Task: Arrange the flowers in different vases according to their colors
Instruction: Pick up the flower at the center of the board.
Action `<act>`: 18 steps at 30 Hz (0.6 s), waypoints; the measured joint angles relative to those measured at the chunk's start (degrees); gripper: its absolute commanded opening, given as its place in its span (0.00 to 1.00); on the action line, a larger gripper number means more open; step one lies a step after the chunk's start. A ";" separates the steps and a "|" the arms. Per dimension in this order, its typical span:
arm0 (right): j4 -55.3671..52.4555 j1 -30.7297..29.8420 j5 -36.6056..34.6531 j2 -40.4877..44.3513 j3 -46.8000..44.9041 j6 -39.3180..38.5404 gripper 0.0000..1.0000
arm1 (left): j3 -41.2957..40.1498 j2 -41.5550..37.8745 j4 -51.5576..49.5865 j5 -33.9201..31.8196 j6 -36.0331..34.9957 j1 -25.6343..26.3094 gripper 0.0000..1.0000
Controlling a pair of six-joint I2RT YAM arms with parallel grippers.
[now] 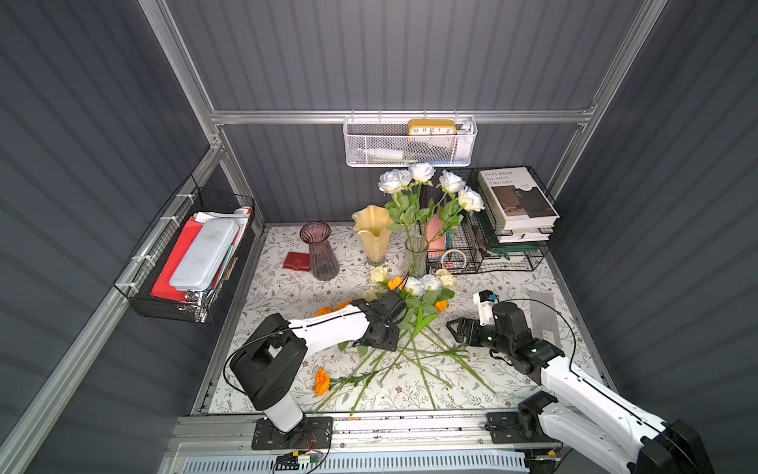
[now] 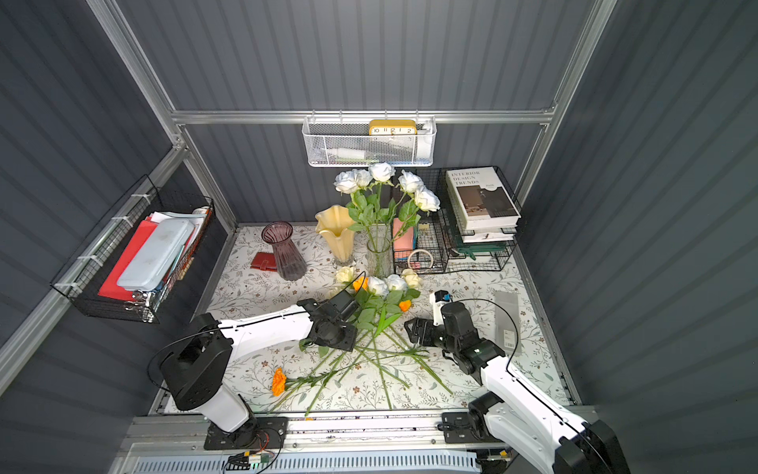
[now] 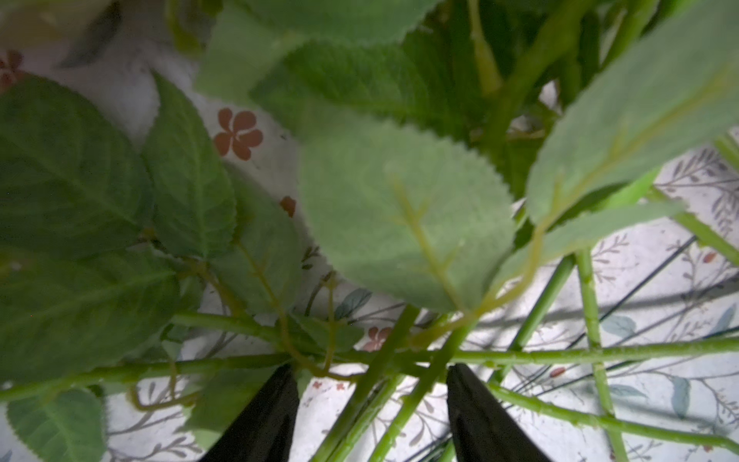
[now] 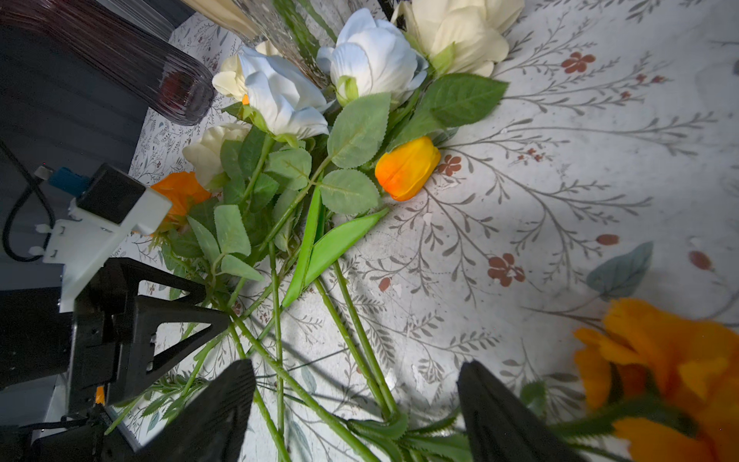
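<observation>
Before vases (image 1: 322,254): flowers (image 1: 430,296) lie blooms vase-ward, stems robot-ward; L gripper (image 3: 370,368), R gripper (image 4: 356,366) spread.

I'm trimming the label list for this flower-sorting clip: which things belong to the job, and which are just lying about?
Job: loose flowers, white roses standing in the clear vase, purple vase, yellow vase.
Lying about: red wallet, books, clock, white mesh basket, black wire basket.
</observation>
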State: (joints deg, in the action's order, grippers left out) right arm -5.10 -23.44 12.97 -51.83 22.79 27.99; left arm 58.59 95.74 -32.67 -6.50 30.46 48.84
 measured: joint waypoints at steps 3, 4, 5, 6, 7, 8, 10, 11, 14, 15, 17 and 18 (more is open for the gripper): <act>0.28 0.00 0.11 -0.46 0.00 0.00 0.85 | 2.10 1.05 0.15 -0.92 -0.24 0.04 0.57; 0.42 0.00 0.09 -0.50 0.00 0.00 0.85 | 2.56 1.27 0.31 -1.14 -0.42 0.04 0.56; 0.44 0.00 0.11 -0.50 0.00 0.00 0.85 | 2.78 1.33 0.46 -1.27 -0.48 0.04 0.54; 0.48 0.00 0.11 -0.50 0.00 0.00 0.85 | 2.82 1.33 0.50 -1.36 -0.52 0.04 0.52; 0.46 0.00 0.11 -0.50 0.00 0.00 0.85 | 2.86 1.33 0.50 -1.53 -0.63 0.04 0.50; 0.52 0.00 0.11 -0.50 -0.04 0.00 0.85 | 2.86 1.33 0.48 -1.64 -0.68 0.04 0.48; 0.70 0.00 0.11 -0.50 -0.26 0.02 0.85 | 2.86 1.31 0.48 -1.68 -0.85 0.04 0.46; 0.74 0.00 0.11 -0.50 -0.37 0.02 0.85 | 2.86 1.31 0.48 -1.68 -0.90 0.04 0.44; 0.81 0.00 0.11 -0.57 -0.61 0.02 0.85 | 2.86 1.29 0.48 -1.68 -1.03 0.04 0.39; 0.81 0.00 0.11 -0.63 -0.63 0.02 0.85 | 2.86 1.29 0.48 -1.70 -1.07 0.04 0.39; 0.79 0.00 0.11 -0.76 -0.63 0.02 0.85 | 2.86 1.29 0.48 -1.68 -1.09 0.04 0.34; 0.79 0.00 0.11 -0.79 -0.63 0.02 0.85 | 2.86 1.33 0.48 -1.70 -1.11 0.04 0.32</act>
State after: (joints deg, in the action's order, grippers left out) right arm -4.32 -23.44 13.08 -52.62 22.15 28.01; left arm 61.45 97.08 -32.18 -8.21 29.34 48.88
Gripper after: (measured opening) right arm 0.847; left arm 0.357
